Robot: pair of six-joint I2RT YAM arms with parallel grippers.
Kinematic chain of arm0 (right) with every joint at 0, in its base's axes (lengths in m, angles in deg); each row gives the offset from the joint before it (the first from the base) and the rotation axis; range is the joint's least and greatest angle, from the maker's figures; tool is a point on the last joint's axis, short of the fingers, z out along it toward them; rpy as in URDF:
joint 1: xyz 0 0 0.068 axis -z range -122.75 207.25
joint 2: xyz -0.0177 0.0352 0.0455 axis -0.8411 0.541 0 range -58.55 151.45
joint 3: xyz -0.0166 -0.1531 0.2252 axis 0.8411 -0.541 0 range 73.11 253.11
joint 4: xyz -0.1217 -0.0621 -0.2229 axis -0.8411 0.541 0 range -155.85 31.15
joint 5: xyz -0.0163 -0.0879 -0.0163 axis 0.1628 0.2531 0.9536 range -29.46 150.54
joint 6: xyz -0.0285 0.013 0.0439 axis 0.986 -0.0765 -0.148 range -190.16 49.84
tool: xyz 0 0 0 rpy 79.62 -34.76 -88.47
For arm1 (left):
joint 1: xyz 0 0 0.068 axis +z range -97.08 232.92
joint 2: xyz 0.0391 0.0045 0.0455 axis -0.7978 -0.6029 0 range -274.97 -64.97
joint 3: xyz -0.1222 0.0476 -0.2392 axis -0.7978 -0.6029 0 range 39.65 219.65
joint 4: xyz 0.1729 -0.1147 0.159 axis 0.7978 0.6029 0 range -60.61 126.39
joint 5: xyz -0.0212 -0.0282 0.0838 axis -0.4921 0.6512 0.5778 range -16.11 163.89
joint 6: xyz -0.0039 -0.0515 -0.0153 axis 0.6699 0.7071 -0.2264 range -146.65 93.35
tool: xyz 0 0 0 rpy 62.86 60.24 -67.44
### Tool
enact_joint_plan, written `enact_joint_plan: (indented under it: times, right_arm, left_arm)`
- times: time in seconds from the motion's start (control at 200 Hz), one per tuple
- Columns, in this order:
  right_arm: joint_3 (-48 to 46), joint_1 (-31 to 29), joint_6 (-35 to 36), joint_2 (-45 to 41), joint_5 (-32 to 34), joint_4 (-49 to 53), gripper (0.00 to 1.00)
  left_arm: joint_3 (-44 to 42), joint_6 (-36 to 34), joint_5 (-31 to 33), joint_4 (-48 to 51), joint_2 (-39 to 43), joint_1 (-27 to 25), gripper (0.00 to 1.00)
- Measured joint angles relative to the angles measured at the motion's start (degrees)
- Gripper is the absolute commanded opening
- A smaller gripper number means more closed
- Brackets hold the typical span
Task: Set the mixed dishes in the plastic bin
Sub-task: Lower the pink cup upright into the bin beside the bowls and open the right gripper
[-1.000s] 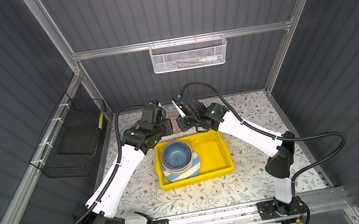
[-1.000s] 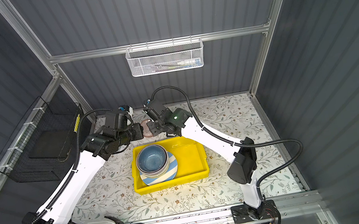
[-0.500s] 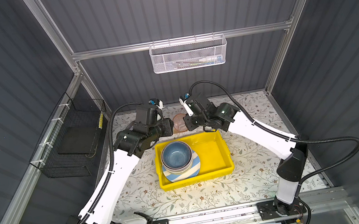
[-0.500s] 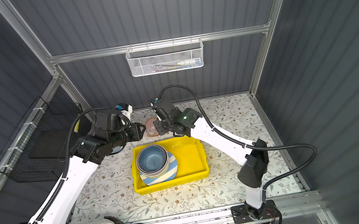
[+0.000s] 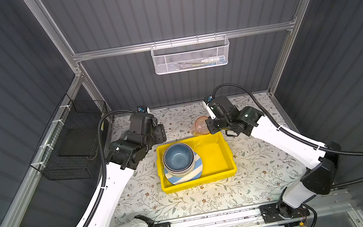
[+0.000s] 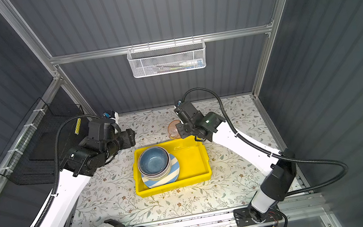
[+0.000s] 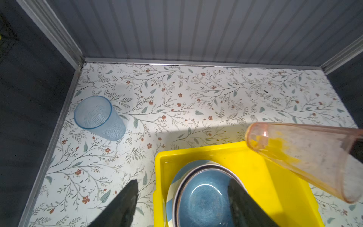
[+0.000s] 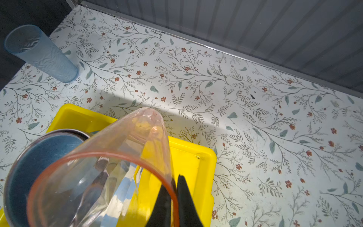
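Note:
The yellow plastic bin (image 5: 219, 176) (image 6: 190, 160) holds a blue bowl (image 5: 178, 156) (image 7: 202, 198) nested in a lilac one, on a blue-white striped plate (image 5: 185, 178). My right gripper (image 8: 173, 182) (image 5: 210, 124) is shut on the rim of a pink tumbler (image 8: 110, 169) (image 7: 306, 155) (image 5: 199, 126). The tumbler is tilted above the bin's far edge. Over the bin's far left corner, my left gripper (image 7: 182, 182) (image 5: 160, 133) is open and empty. A blue tumbler (image 7: 100, 118) (image 8: 41, 53) stands upright at the far left of the table, hidden by the left arm in both top views.
A white mesh basket (image 5: 191, 56) hangs on the back wall. A black wire basket (image 5: 74, 139) is fixed to the left wall beside the left arm. The floral tabletop (image 5: 256, 164) runs to grey walls on three sides.
The left jaws have opened and the left arm has drawn back to the left, away from the pink tumbler. The right gripper, still holding it, has shifted right.

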Motion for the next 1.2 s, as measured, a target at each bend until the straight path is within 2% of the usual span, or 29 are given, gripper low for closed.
enact_joint_plan:
  times: [0.305,0.63,1.201]
  right_arm:
    - [-5.49,1.64,0.02,-0.76,-1.33,2.45,0.0]
    - [-5.79,2.05,0.07,4.57,-1.88,3.23,0.0]
    - [-5.35,5.51,-1.4,11.45,2.84,5.97,0.0]
  left_arm:
    - [-2.8,-0.09,-0.42,1.81,-0.52,8.76,0.75]
    - [-5.6,-0.15,-0.2,3.34,-1.86,9.11,0.76]
    - [-6.08,-0.13,0.22,4.94,-2.64,10.01,0.78]
